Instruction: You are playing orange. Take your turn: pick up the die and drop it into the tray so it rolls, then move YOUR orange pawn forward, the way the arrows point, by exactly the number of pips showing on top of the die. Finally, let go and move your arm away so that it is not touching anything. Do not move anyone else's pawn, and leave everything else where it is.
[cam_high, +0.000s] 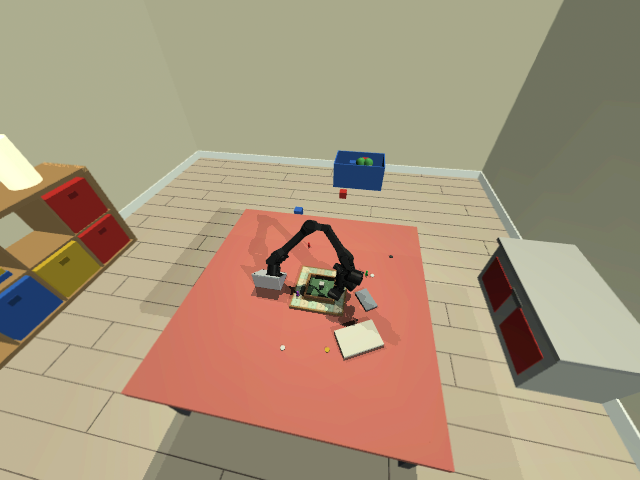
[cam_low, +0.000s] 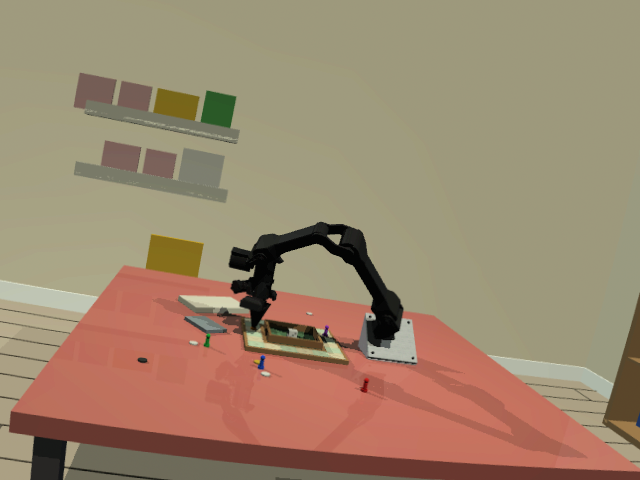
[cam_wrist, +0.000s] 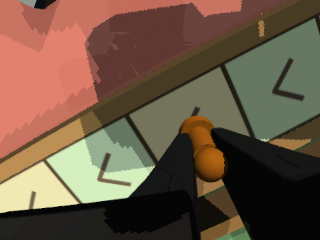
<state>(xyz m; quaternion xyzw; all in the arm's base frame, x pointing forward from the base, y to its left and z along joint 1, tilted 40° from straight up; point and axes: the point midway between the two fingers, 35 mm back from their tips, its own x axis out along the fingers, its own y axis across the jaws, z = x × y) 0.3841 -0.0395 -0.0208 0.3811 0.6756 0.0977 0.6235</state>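
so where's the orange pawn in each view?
Top: not visible, hidden under the gripper at the board's right edge.
Exterior: hidden behind the gripper tips at the board's left end.
Wrist: orange pawn at centre, clamped between the fingers, over the arrow squares.
Shared landmark: the board.

A home playroom or living room. Plank flooring (cam_high: 454, 217) runs under a red table (cam_high: 248, 372), with a cubby shelf of coloured bins (cam_high: 62, 242), a blue toy box (cam_high: 358, 169) and wall shelves (cam_low: 160, 122) around it.
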